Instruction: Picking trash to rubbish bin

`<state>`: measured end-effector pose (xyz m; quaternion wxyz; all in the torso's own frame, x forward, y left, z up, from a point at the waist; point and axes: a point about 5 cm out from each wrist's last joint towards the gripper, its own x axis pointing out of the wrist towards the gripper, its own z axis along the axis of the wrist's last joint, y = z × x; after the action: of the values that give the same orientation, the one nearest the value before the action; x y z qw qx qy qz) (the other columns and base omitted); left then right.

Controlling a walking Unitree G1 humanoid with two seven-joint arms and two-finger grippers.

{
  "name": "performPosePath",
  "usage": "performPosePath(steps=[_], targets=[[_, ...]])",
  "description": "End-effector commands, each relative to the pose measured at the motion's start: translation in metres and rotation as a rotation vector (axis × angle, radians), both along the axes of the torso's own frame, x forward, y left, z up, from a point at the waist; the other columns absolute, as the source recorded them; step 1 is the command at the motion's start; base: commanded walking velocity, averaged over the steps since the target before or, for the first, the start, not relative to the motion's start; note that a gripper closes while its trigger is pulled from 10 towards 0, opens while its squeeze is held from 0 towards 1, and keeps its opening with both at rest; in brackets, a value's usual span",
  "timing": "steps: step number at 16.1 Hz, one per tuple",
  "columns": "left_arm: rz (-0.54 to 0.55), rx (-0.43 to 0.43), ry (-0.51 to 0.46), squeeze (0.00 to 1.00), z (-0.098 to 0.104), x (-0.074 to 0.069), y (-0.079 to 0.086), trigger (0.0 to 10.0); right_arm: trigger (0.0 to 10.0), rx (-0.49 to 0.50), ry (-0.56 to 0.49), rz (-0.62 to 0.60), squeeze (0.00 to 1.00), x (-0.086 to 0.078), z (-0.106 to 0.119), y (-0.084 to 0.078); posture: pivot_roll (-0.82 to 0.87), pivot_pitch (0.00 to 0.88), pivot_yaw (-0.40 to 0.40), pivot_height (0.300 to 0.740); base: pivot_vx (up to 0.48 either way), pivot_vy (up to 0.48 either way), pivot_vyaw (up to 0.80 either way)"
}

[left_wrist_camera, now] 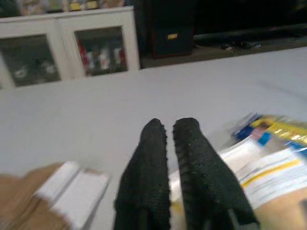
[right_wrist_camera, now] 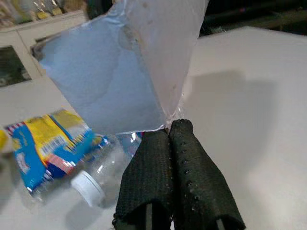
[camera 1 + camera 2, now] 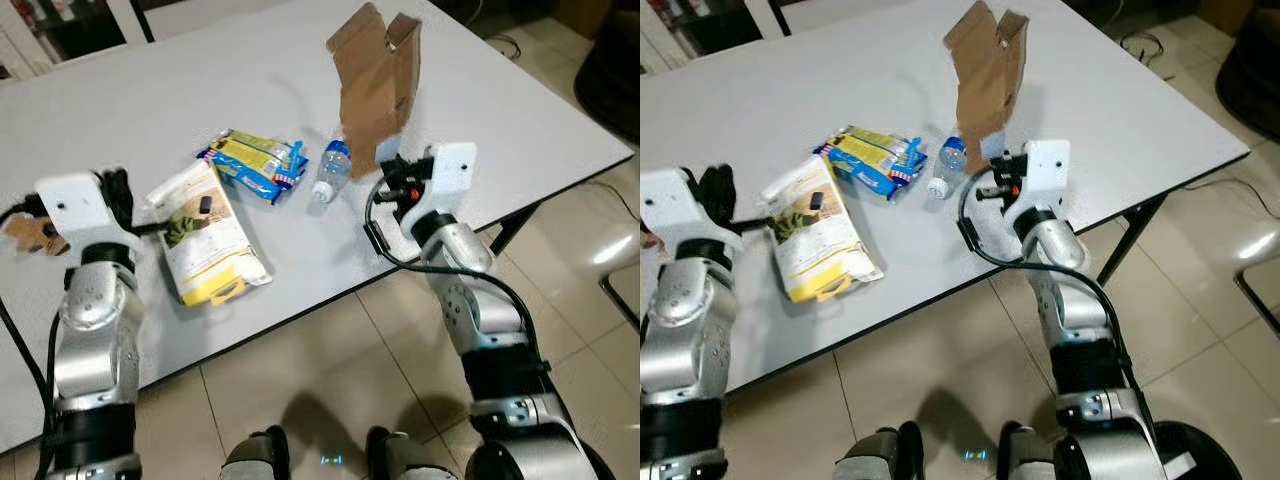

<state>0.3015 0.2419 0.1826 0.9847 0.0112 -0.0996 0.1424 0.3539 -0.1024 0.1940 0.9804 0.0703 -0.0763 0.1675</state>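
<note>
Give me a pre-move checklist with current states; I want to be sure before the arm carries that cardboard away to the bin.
1. right gripper shut on the cardboard piece: ok.
2. Cardboard piece lifted off the table: ok.
3. Plastic bottle apart from the held piece: cannot tell; they overlap by the head views.
4. Left gripper moving beside the yellow pouch, holding nothing: ok.
5. Rubbish bin located: cannot tell.

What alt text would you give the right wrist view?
The right gripper is shut on the bottom corner of a piece of cardboard, holding it up over a white table. Below lie a clear plastic bottle and a blue-yellow snack packet.
</note>
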Motion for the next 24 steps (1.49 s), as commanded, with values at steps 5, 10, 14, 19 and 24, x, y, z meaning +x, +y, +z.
performPosePath(steps=[5, 10, 14, 19, 24], targets=[[0.253, 0.125, 0.006, 1.0, -0.014, -0.009, 0.038, 10.0, 10.0, 0.0, -0.024, 0.014, 0.0, 0.003, 0.002, 0.002, -0.03, 0.112, 0.062, 0.74, 0.0, 0.0, 0.0], [0.342, 0.005, 0.099, 1.0, -0.02, -0.016, 0.058, 10.0, 10.0, 0.0, -0.025, 0.008, 0.0, 0.003, 0.0, 0.0, -0.03, 0.118, 0.062, 0.74, 0.0, 0.0, 0.0], [0.357, -0.08, 0.094, 1.0, -0.02, -0.014, 0.053, 10.0, 10.0, -0.01, -0.018, 0.002, 0.0, 0.0, -0.002, -0.004, -0.05, 0.147, 0.055, 0.74, 0.0, 0.0, 0.0], [0.426, -0.105, 0.117, 1.0, -0.022, -0.01, 0.067, 10.0, 10.0, -0.032, 0.013, -0.016, 0.0, -0.011, -0.01, -0.016, -0.08, 0.209, 0.047, 0.74, 0.0, 0.0, 0.0], [0.44, -0.069, 0.218, 1.0, -0.04, -0.006, 0.083, 10.0, 10.0, -0.047, 0.057, -0.045, 0.0, -0.024, -0.019, -0.026, -0.1, 0.262, 0.056, 0.74, 0.0, 0.0, 0.0]])
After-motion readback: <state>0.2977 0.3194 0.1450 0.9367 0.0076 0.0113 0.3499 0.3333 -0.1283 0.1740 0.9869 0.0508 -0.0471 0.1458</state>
